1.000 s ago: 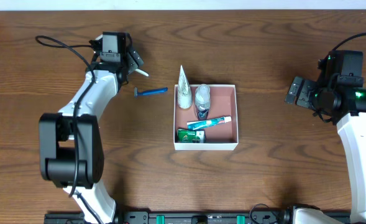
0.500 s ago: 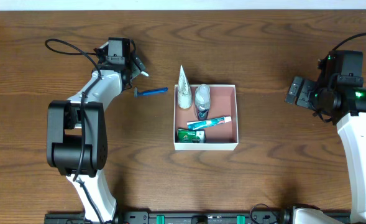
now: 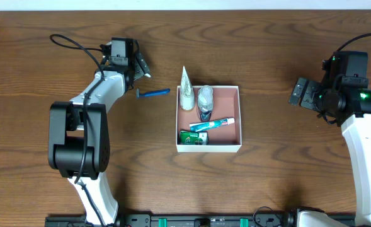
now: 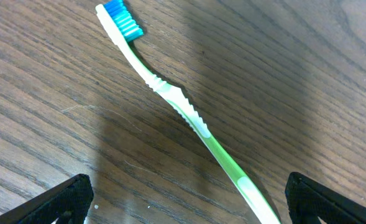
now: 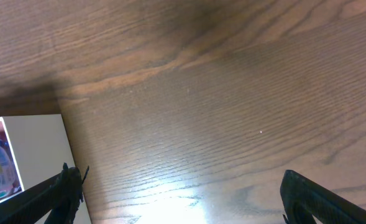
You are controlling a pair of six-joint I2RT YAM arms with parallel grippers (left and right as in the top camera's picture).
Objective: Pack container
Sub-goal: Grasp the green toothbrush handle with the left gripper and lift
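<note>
Container (image 3: 208, 149) sat mid-desk between both arms. Left pincer (image 3: 140, 65), jaws wide, hovered over the toothbrush (image 4: 183, 106), whose handle ran slantwise across the gap; right pincer (image 3: 293, 92), wide too, was way farther off.

The left arm (image 3: 101, 89) has come down — its jaws now cover the toothbrush (image 4: 170, 93).

**Cropped, blurred and unreadable regions**

In the left wrist view, the toothbrush (image 4: 183, 109) is cut off by the bottom edge, so its handle end is not shown. Of the left gripper (image 4: 186, 202), only two dark fingertips (image 4: 61, 200) are seen in the lower corners. In the right wrist view, the container (image 5: 40, 155) is cropped by the left edge and its contents are blurred. The right gripper (image 5: 183, 196) is likewise reduced to fingertips (image 5: 55, 190). In the overhead view, print on the tube (image 3: 215, 123) and green packet (image 3: 193, 137) is too small to be read.
</note>
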